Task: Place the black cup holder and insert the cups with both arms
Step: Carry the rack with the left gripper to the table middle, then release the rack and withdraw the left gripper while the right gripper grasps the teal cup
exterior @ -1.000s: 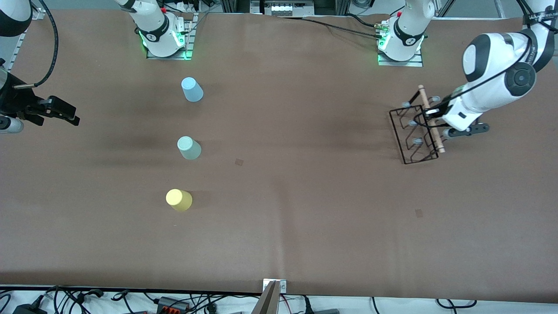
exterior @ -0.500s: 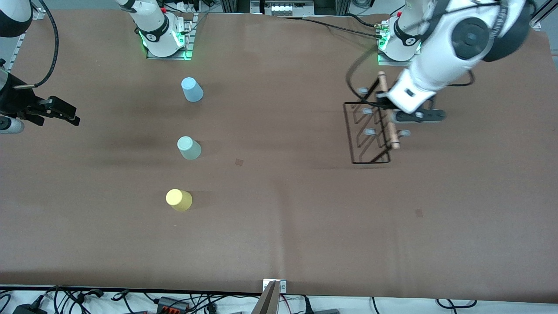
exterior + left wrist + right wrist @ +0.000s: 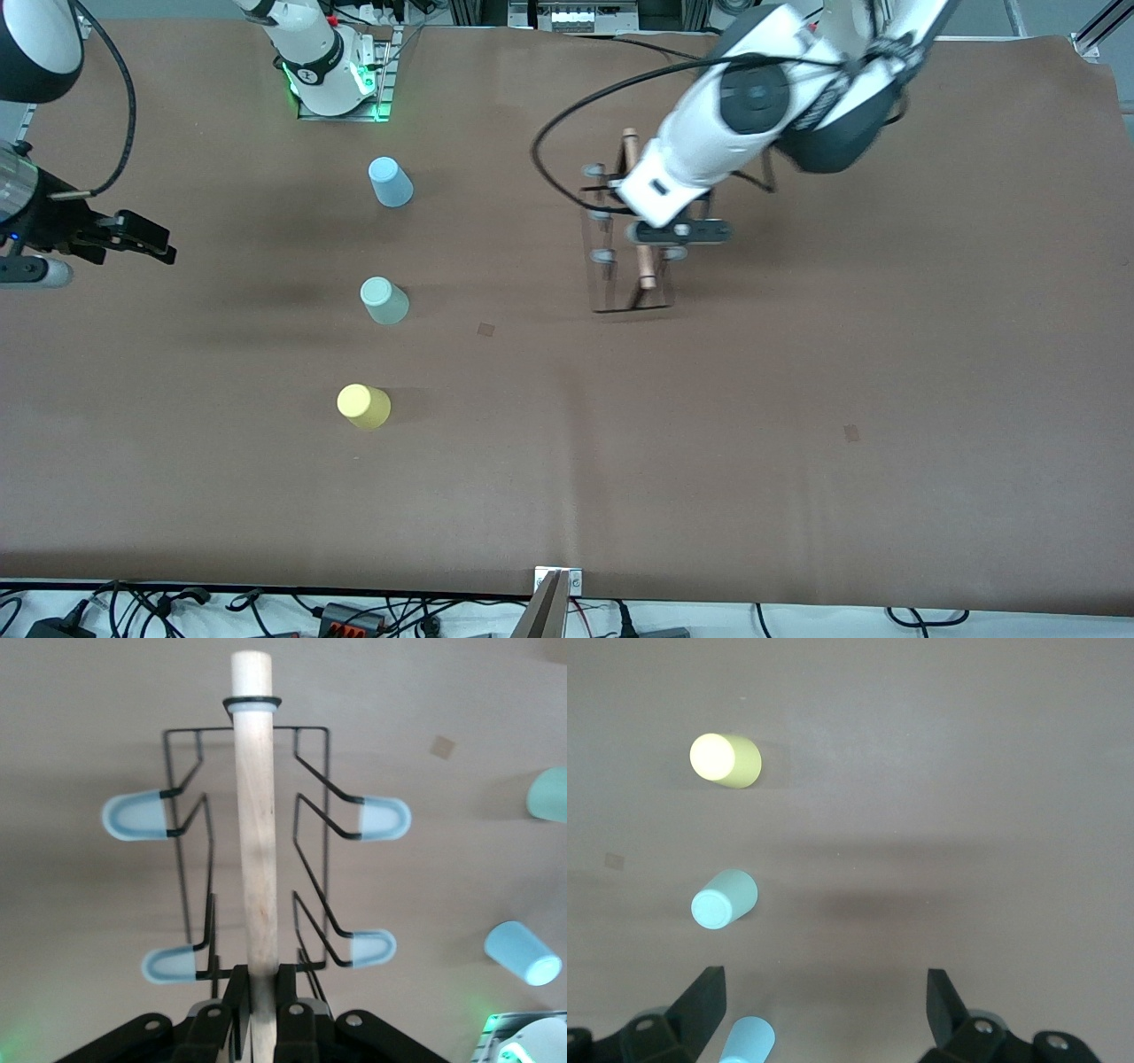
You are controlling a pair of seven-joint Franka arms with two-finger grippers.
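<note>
The black cup holder is held up in the air over the middle of the table, toward the left arm's end from the mint green cup. Its wooden rod handle is clamped between the fingers of the left gripper.

The light blue cup is seen farther from the front camera than the mint green cup, the yellow cup nearer.

The right gripper is held, fingers wide apart, over the table's edge at the right arm's end, away from the mint green cup.
</note>
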